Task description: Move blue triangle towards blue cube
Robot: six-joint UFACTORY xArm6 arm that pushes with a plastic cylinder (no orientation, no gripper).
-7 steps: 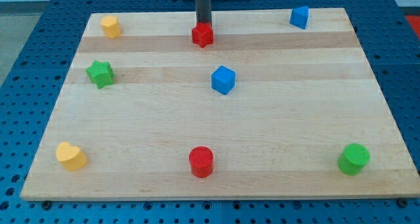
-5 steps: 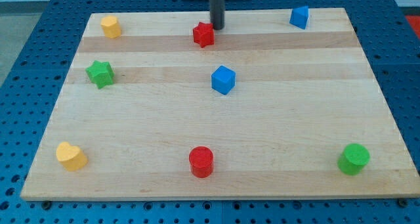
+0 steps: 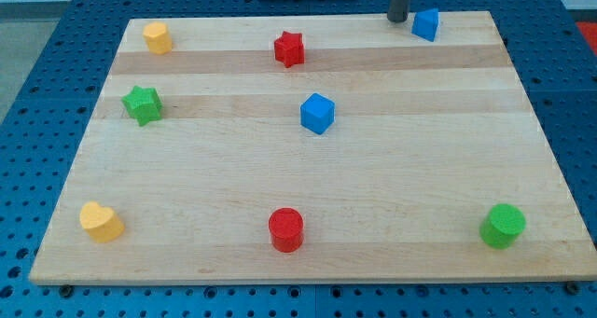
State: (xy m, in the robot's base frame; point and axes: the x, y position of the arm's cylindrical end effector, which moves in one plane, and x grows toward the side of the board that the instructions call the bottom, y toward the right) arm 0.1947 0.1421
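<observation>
The blue triangle sits near the board's top edge at the view's right. The blue cube sits near the board's middle, below and to the left of the triangle. My tip is at the board's top edge, just left of the blue triangle and close to it; I cannot tell whether they touch.
A red star lies at top centre, a yellow block at top left, a green star at left. A yellow heart, a red cylinder and a green cylinder line the bottom of the wooden board.
My tip has moved right along the board's top edge, from just above the red star to beside the blue triangle. No block has moved.
</observation>
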